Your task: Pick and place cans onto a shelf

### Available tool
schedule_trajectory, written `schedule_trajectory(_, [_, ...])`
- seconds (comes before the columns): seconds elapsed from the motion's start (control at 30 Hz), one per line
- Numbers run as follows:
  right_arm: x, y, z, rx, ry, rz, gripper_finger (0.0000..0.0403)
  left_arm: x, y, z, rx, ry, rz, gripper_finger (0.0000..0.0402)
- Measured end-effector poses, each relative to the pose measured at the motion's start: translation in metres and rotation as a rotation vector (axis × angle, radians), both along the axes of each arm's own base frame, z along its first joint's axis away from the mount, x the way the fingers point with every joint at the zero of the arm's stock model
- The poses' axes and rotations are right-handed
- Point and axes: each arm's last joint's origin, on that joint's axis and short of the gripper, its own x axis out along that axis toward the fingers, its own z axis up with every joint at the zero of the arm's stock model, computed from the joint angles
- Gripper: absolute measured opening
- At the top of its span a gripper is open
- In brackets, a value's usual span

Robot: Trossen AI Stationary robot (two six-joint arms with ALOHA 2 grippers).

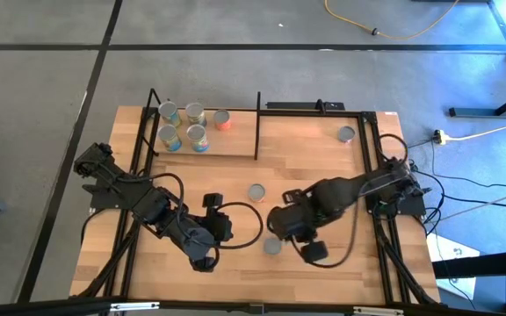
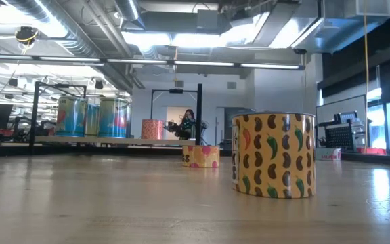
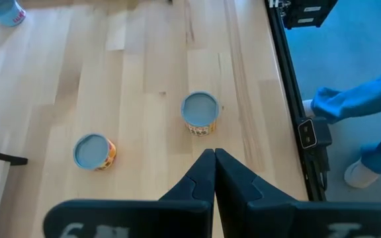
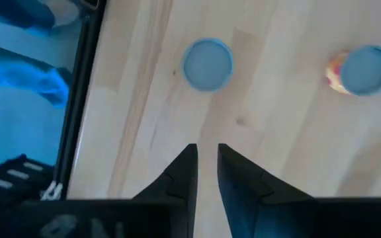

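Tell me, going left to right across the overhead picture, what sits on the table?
Shelf holding five cans → left gripper → can in the middle → can at the near edge → right gripper → far-corner can.

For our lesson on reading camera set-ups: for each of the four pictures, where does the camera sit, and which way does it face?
High view: above the table, facing straight down; both arms, shelf with five cans.
Low view: at tabletop height, facing level across; bean-patterned can nearest, no arm visible.
Left wrist view: on the left arm, facing down past the shut left gripper.
Right wrist view: on the right arm, facing down past the slightly parted right gripper.
Shared: both wrist views show the same two loose cans.
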Motion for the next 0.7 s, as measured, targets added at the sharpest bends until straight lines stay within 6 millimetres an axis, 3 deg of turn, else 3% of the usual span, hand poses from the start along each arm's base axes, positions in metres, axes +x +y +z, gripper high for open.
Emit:
schedule_trajectory(0.2, [-0.030,0.018,0.045,0.070,-0.150,0.035,0.0060,0.001,0.001,0.000,-0.006,-0.001,0.010,0.0006])
schedule_trajectory(0.47, [-0.082,0.022,0.084,0.083,-0.285,-0.029,0.0060,0.004,0.003,0.000,-0.047,-0.009,0.059,0.0051])
schedule_trajectory(0.7, [-0.125,0.018,0.111,0.127,-0.388,-0.048,0.0060,0.031,-0.005,-0.024,0.100,-0.025,-0.013,0.0059])
